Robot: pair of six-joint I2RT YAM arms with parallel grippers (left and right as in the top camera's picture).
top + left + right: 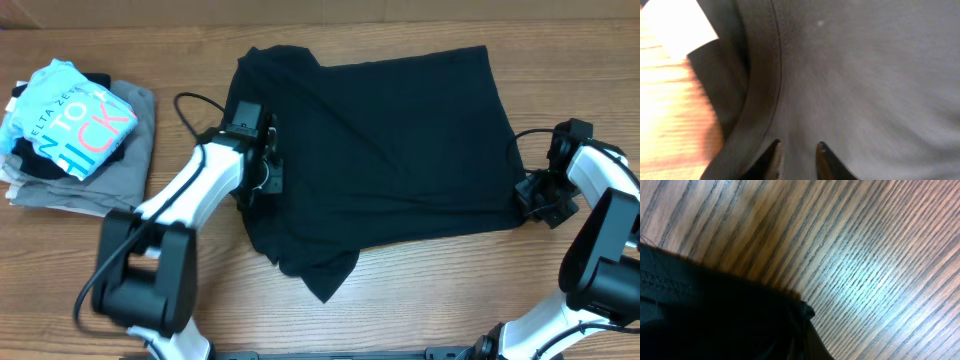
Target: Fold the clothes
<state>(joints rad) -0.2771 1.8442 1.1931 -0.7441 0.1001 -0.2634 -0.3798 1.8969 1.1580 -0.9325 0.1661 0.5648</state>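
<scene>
A black shirt [400, 140] lies spread across the middle of the desk [450, 290]. Most of it is flat. Its lower left corner is rumpled and trails off to a point toward the near edge of the desk.

The left fingers [772, 160] sit at the shirt's left edge, over the cloth. In the left wrist view they stand close together with only a narrow gap, and a thick hem runs past just to their left. I cannot tell whether any cloth is pinched between them.

The right fingers [543, 197] are at the shirt's right edge, near its lower corner. The right wrist view shows dark stitched hem against bare wood, and they are closed.

Well to the left of the shirt sits a pile of folded clothes [120, 165], with a light blue printed top [70, 115] uppermost.
</scene>
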